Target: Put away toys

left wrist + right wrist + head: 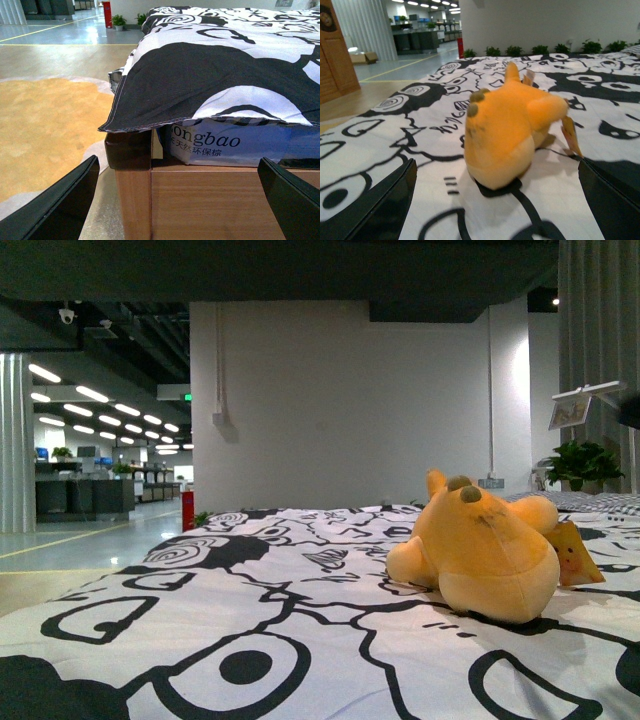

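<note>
On bed cover (395, 130), plush toy (505, 130) lies clear ahead of wide R fingers (370, 210); L fingers (55, 210) also wide.

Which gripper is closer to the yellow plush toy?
Right. The right gripper, open, faces the plush toy close up; the left gripper is low beside the bed frame corner.

The place is a large open office or demo hall with a bed set up in it, not a home. A quilt (250, 640) covers a labelled mattress (225, 145) on a wooden frame (210, 200). Beyond the bed lie a polished floor (90, 545) with a yellow line, strip lights (90, 393) under a bare dark ceiling, desks (80, 495) with monitors, a ceiling camera (67, 315) and potted plants (540, 50) along a white wall (350, 410).
</note>
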`<act>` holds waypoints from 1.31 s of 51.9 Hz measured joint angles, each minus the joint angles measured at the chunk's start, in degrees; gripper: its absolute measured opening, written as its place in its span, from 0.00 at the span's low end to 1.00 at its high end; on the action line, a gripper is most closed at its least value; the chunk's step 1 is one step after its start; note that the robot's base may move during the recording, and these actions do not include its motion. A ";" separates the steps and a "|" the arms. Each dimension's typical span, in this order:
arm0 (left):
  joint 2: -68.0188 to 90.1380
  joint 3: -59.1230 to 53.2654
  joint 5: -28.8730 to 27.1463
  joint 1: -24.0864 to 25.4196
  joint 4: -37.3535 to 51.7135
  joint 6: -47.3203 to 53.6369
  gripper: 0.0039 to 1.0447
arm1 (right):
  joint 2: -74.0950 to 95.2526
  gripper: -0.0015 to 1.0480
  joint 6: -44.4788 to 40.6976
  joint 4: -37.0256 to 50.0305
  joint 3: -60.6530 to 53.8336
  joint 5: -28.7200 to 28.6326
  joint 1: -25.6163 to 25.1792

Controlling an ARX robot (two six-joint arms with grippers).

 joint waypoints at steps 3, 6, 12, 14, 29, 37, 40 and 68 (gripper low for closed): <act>0.00 0.00 0.00 0.00 0.00 0.00 0.94 | 6.45 0.93 -0.76 0.00 6.88 3.67 4.13; 0.00 0.00 0.00 0.00 0.00 0.00 0.94 | 13.11 0.93 -2.56 -1.05 14.23 8.00 8.57; 0.00 0.00 0.00 0.00 0.00 0.00 0.94 | 21.22 0.93 -5.20 -2.36 22.58 13.35 13.77; 0.00 0.00 0.00 0.00 0.00 0.00 0.94 | 23.80 0.93 -6.21 -2.89 25.05 14.95 15.19; 0.00 0.00 0.00 0.00 0.00 0.00 0.94 | 36.54 0.93 -13.20 -4.55 34.69 23.80 20.31; 0.00 0.00 0.00 0.00 0.00 0.00 0.94 | 40.83 0.93 -16.22 -4.48 37.22 27.65 20.11; 0.00 0.00 0.00 0.00 0.00 0.00 0.94 | 42.32 0.93 -17.09 -4.26 37.55 28.70 19.67; 0.00 0.00 0.00 0.00 0.00 0.00 0.94 | 48.02 0.93 -19.45 -0.33 35.82 32.59 12.24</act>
